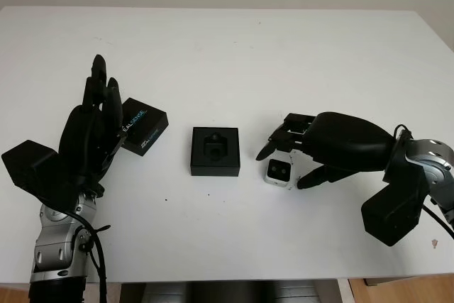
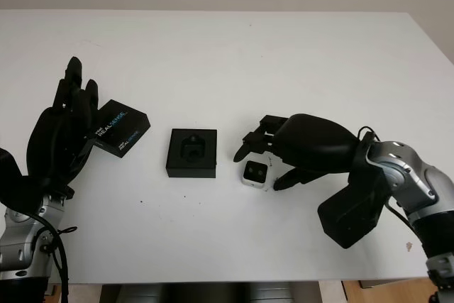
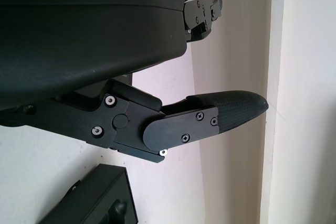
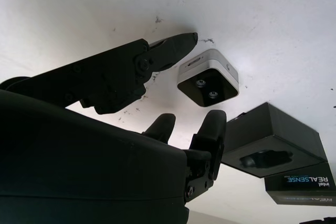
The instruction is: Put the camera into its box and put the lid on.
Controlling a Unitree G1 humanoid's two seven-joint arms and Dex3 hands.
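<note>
The small silver camera (image 1: 278,172) with a dark lens face lies on the white table just right of the open black box (image 1: 216,151). The box holds a moulded black insert. My right hand (image 1: 282,168) reaches in from the right and straddles the camera (image 4: 208,83), thumb on one side and fingers (image 4: 212,121) on the other, with small gaps showing, so it is open. The black lid (image 1: 144,126), printed REALSENSE, lies flat left of the box. My left hand (image 1: 96,122) is open and sits at the lid's left edge, holding nothing.
The white table (image 1: 234,54) runs wide behind the objects to its far edge by the wall. Its front edge lies close below both forearms. The right edge shows at the far right.
</note>
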